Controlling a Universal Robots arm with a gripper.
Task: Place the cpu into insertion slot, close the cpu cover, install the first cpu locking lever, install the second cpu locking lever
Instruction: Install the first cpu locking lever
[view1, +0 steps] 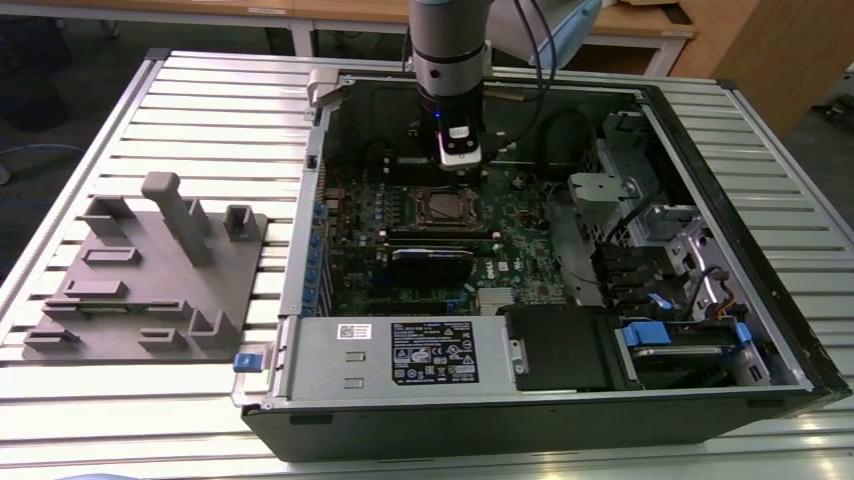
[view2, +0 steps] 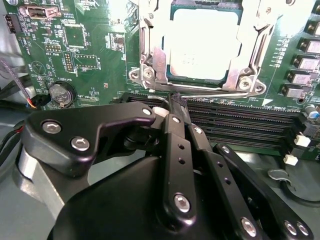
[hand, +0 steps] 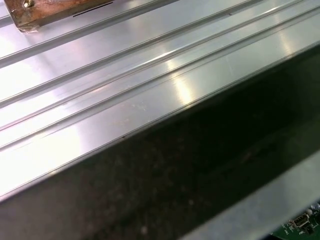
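The cpu (view2: 200, 45), with its pale silver top, lies in the insertion slot (view1: 447, 208) on the green motherboard. The cpu cover (view2: 150, 60), a silvery frame, lies flat around it. A thin metal locking lever (view2: 220, 93) runs along the socket's edge beside the memory slots. In the second wrist view my gripper (view2: 175, 99) is shut, its black fingers (view2: 172, 130) pressed together with the tips right at the lever's end; whether they pinch the wire I cannot tell. In the exterior view the gripper (view1: 458, 168) hangs just behind the socket inside the open computer case.
The computer case (view1: 747, 330) lies open on a ribbed metal table (view1: 200, 90). Black memory slots (view2: 240, 125) run beside the socket. A grey fixture block (view1: 147, 270) stands at the exterior view's left. The case wall (hand: 200, 165) and table ribs appear in the first wrist view.
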